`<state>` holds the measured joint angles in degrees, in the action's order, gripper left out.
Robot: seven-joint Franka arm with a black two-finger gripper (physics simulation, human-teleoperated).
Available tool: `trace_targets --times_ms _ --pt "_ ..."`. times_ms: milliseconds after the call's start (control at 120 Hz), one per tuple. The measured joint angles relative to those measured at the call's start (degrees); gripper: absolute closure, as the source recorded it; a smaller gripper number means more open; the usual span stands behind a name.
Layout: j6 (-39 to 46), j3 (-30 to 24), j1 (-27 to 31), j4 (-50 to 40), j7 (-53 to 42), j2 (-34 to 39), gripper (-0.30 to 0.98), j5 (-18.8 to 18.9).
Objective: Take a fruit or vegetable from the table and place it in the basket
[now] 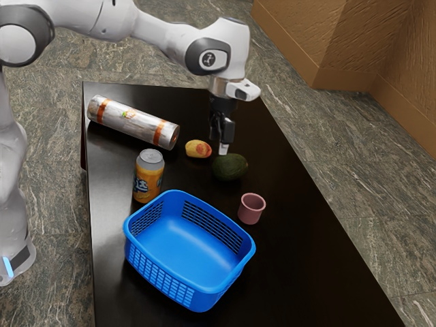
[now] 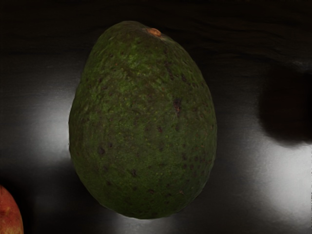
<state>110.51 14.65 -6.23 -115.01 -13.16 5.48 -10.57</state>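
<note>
Hanging just above the avocado (image 1: 230, 167), the gripper (image 1: 221, 144) is seen so edge-on in the exterior view that I cannot tell whether it is spread or pressed together. The avocado lies on the table (image 1: 310, 286), outside the basket (image 1: 157, 276). The wrist view adds its brown stem spot (image 2: 154, 32) and dark-flecked skin; the exterior view gives the wider layout. In the wrist view the red-and-yellow fruit (image 1: 198, 148) is cut off, and a dark round patch (image 2: 287, 107) is too dim to name. Whether the gripper touches the avocado is unclear. The fruit sits just left of the avocado in the exterior view, the patterned cylinder (image 1: 133, 122) farther left. Nearer, the upright can (image 1: 148, 177) and pink cup (image 1: 251, 210) flank the basket's far side, the cup between avocado and basket toward the exterior view's right.
</note>
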Motion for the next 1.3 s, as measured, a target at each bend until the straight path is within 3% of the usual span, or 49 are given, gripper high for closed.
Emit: trace_targets --times_ms 267,717,1300 --pt "2.81 -0.07 1.32 0.02 -4.31 -1.69 0.00 -1.44" --pt "8.88 -0.78 0.62 -5.05 -8.07 -0.13 0.00 -7.69" --pt "10.92 -0.88 2.68 -5.40 -10.22 -0.82 0.00 -8.51"
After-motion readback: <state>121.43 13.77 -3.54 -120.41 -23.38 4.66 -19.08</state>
